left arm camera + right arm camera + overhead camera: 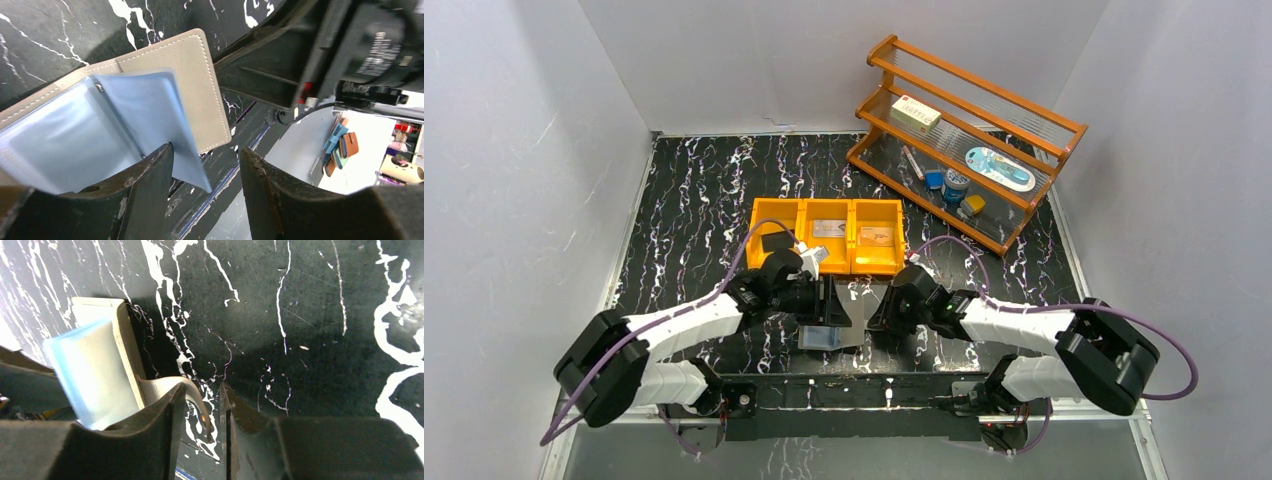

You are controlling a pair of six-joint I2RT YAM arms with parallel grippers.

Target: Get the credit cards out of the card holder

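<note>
Fingers of the left gripper [206, 155] are seen parted to a medium gap. A corner of a pale blue sleeve lies in that gap against one finger only, and it is not clamped.

Between both grippers, near the front edge of the table [694, 200], the card holder [832, 328] is found opened with its lining up. Its long axis runs left to right, and the right leaf is tilted upward.

The fingers of the right gripper [202, 390] are set narrow, with the cover's curled edge between them. Whether that edge is pinched cannot be told.

Behind, an orange bin [803, 225] is noted:
- left compartment: a black card [779, 242]
- middle compartment: a greyish card [829, 228]
- right compartment: a tan-orange card [875, 237]

At far right, a cream box [917, 114] is carried on a wooden rack [984, 90].
</note>
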